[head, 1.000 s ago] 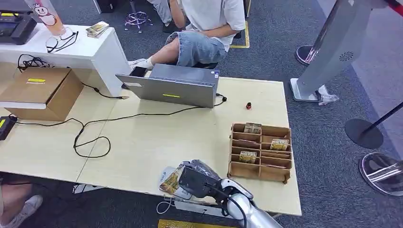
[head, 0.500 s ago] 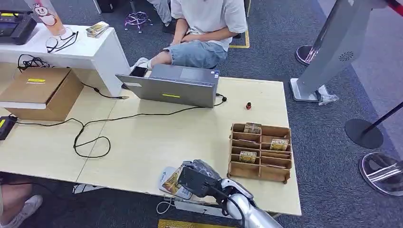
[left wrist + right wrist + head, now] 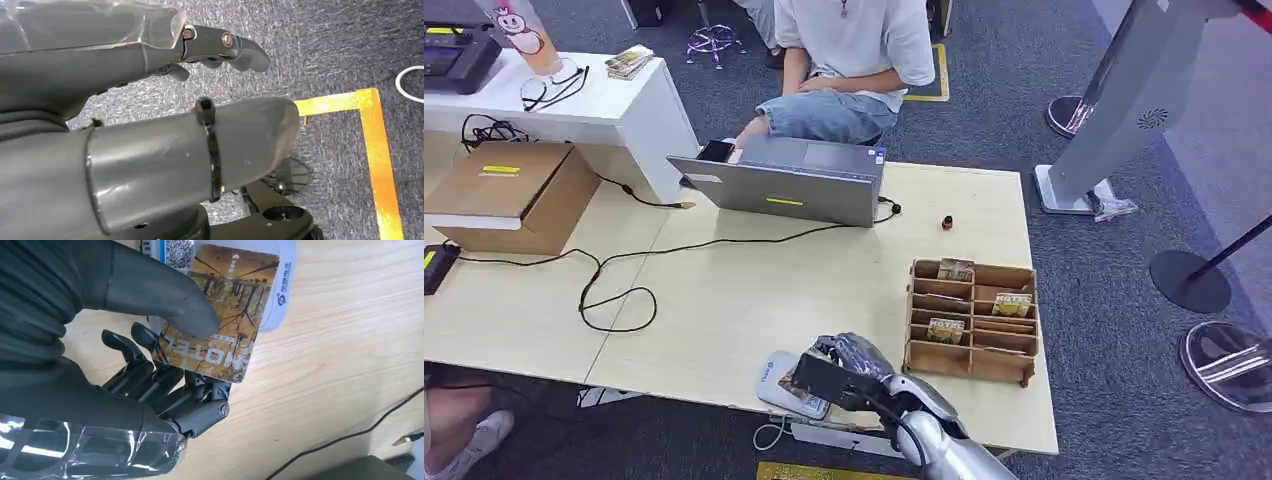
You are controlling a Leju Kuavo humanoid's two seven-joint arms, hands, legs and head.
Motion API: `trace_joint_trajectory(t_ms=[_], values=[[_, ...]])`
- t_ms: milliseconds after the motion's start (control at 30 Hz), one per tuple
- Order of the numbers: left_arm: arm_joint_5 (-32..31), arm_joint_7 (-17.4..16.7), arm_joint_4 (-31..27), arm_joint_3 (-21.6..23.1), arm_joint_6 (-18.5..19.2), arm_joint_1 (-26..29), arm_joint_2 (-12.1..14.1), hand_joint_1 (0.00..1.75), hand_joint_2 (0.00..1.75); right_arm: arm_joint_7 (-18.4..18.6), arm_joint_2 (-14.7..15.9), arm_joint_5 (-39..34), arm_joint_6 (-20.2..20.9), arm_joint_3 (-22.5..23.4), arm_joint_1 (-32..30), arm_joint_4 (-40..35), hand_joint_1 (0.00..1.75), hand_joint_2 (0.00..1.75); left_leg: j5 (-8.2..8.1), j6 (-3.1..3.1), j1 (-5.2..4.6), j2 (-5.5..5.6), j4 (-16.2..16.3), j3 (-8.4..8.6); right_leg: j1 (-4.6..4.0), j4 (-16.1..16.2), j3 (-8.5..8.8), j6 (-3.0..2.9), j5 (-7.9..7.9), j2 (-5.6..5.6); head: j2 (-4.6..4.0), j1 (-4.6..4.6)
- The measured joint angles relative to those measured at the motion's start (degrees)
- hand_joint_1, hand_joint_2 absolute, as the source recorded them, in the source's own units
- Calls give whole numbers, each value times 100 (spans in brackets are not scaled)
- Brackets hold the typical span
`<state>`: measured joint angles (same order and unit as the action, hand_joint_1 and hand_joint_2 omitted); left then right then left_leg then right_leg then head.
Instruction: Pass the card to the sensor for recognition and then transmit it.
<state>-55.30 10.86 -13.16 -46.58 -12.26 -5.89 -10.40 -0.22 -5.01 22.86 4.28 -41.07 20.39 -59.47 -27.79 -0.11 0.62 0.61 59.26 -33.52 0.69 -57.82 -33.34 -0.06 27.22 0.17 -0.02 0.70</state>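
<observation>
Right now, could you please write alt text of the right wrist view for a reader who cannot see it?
The right hand pinches a card printed HOTEL between thumb and fingers, holding it over a white sensor on a wooden table. A black cable crosses one corner.

The head camera looks down from high on the table [image 3: 724, 300]. The right wrist camera sits close behind the right hand [image 3: 150, 375], sharing that tabletop. The left wrist camera faces the carpet [image 3: 340, 45].
</observation>
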Motion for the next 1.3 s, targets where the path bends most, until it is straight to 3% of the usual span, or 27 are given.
trace_joint_trajectory(t_ms=[867, 1300], values=[[107, -48, 0, 98, 9, -37, 28, 0, 0, 129, -127, 319, 42, 9, 92, 282, 175, 175, 0, 0, 0, 0, 0, 0, 0, 0, 0, 0, 0, 0, 0, -2], [197, -55, 0, 103, 0, -37, 46, 0, 0, 402, -321, 987, -242, -57, 239, 524, 175, 175, 0, 0, 0, 0, 0, 0, 0, 0, 0, 0, 0, 0, 0, -2]])
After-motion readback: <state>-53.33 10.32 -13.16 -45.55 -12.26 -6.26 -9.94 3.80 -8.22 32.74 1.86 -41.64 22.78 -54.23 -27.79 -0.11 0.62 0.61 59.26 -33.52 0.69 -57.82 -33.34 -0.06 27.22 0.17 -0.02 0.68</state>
